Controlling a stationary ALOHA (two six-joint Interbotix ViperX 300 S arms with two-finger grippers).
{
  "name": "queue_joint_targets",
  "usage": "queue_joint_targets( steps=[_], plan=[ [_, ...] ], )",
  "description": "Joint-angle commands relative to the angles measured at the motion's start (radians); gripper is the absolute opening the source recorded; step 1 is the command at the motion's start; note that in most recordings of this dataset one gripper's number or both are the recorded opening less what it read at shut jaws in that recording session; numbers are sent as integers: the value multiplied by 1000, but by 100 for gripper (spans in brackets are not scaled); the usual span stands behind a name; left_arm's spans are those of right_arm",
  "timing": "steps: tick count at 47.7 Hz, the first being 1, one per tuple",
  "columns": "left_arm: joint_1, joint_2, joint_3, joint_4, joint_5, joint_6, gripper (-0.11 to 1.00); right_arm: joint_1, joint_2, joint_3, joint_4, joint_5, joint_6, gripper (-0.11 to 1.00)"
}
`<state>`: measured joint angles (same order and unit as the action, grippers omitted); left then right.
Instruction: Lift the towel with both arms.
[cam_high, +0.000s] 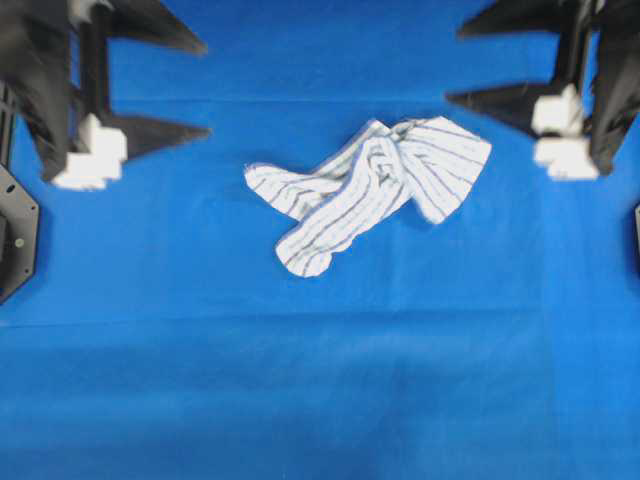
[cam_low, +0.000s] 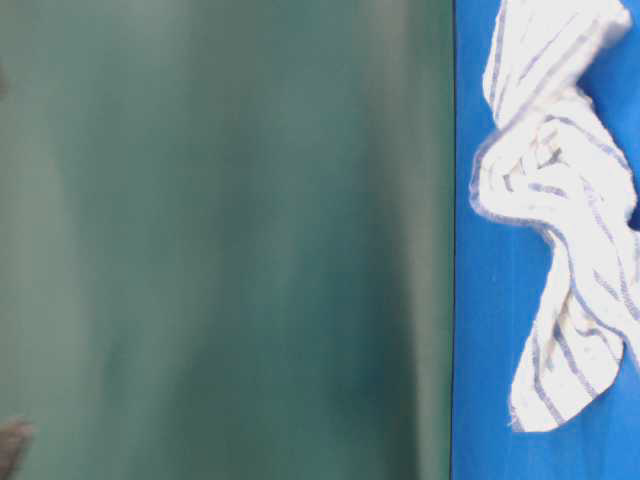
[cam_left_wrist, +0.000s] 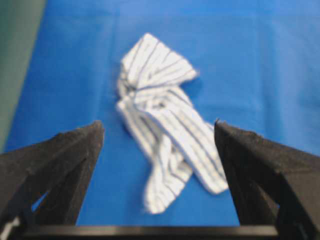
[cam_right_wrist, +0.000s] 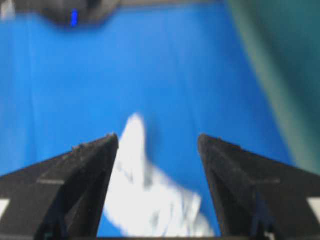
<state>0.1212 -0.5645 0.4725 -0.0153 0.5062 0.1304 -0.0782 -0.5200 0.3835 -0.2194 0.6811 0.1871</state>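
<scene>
Black pointed fingers (cam_left_wrist: 75, 165) of the left gripper (cam_left_wrist: 159, 131) fill the bottom of its wrist view, spread wide with nothing between them. Ahead of that gripper, between the lines of its two fingers but well apart from them, lies the soft white towel with thin blue and grey stripes (cam_left_wrist: 162, 125), crumpled and twisted on the plain blue tablecloth (cam_left_wrist: 280, 60). The right gripper (cam_right_wrist: 158, 136) is likewise spread wide and empty; the towel sits just ahead of and below its tips, touching neither as far as the blurred view shows.

From above, both grippers hang off to the towel's sides, the left gripper farther from it than the right.

As a judgement, the main risk is the bunched shape: a pinch on the knotted middle would raise a lump rather than a spread cloth, and a pinch too low could catch the tablecloth along with it. Uneven reach could also leave one arm lifting alone, dragging the towel sideways.
</scene>
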Motion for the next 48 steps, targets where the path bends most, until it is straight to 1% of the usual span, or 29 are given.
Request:
queue_joint_targets(
  steps=[1, 6, 11, 20, 29, 38, 48],
  plan=[
    [-17, 18, 41, 0, -75, 0, 87, 11, 2, 40, 8, -28, 6, 66],
    [-31, 60, 110, -2, -163, -2, 87, 14, 21, 114, 8, -74, 26, 66],
    [-41, 109, 158, -2, -238, -2, 87, 12, 54, 179, 8, -126, 43, 66],
    [-63, 229, 212, -3, -356, 2, 87, 14, 149, 267, 5, -222, 44, 66],
    [-78, 374, 241, -3, -466, 3, 87, 14, 276, 318, 2, -319, 44, 66],
    [-80, 541, 253, -3, -607, -2, 87, 0, 399, 334, 2, -399, 44, 66],
    [-81, 666, 245, -5, -681, -15, 87, -40, 520, 344, 0, -471, 44, 66]
  ],
)
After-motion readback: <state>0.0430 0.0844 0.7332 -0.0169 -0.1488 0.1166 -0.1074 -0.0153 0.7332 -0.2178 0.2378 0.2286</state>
